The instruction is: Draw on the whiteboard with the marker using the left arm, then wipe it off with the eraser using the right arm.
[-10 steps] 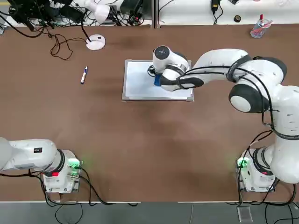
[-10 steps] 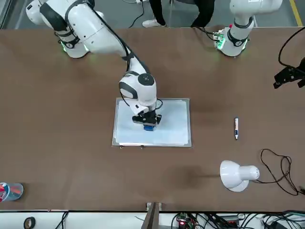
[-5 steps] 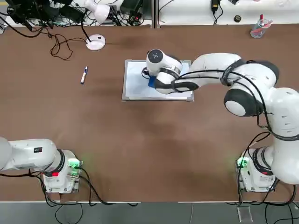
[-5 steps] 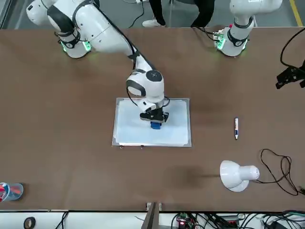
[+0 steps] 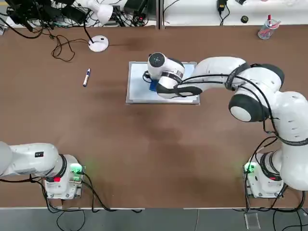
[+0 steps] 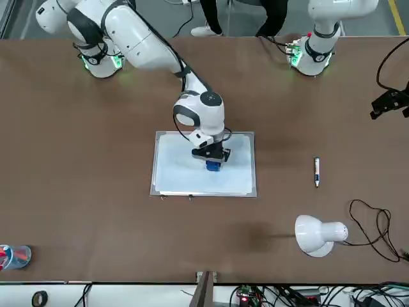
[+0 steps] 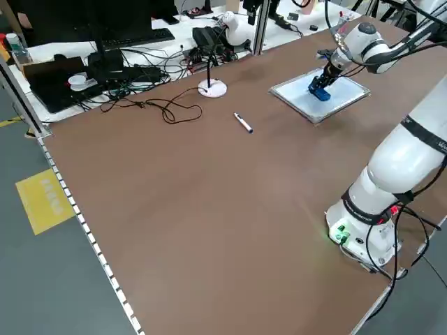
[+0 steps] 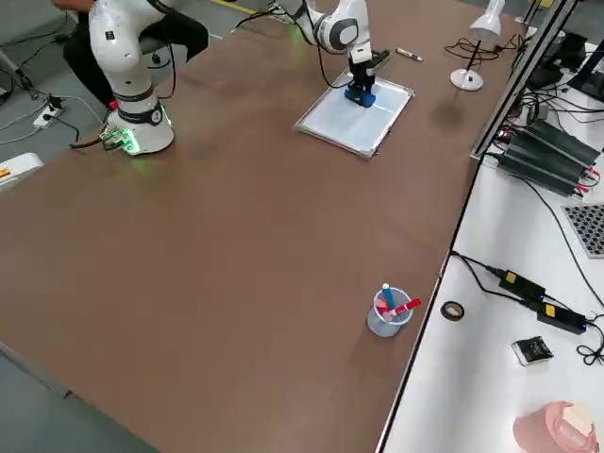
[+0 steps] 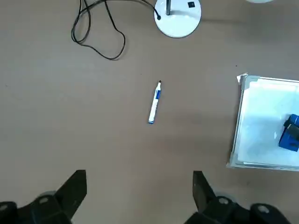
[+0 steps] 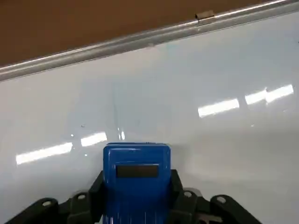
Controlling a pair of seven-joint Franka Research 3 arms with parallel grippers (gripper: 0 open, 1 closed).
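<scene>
Wiping step in hand, it seems: right end effector (image 10: 138, 198) over whiteboard (image 5: 137, 89), clamped on eraser (image 10: 137, 179). Next move likely calls for level strokes across surface (faint streak at most left to clear). Left end effector (image 9: 140, 193) parked, fingers apart. Marker (image 9: 154, 102) lies on bench (image 5: 115, 144) beside board, near lamp (image 5: 98, 44). Nothing blocks wiping.

With my right gripper (image 8: 360, 83) I hold the blue eraser (image 8: 360, 96) over the whiteboard (image 8: 357, 115); the marker (image 8: 409, 55) lies apart on the table (image 8: 236, 236).
</scene>
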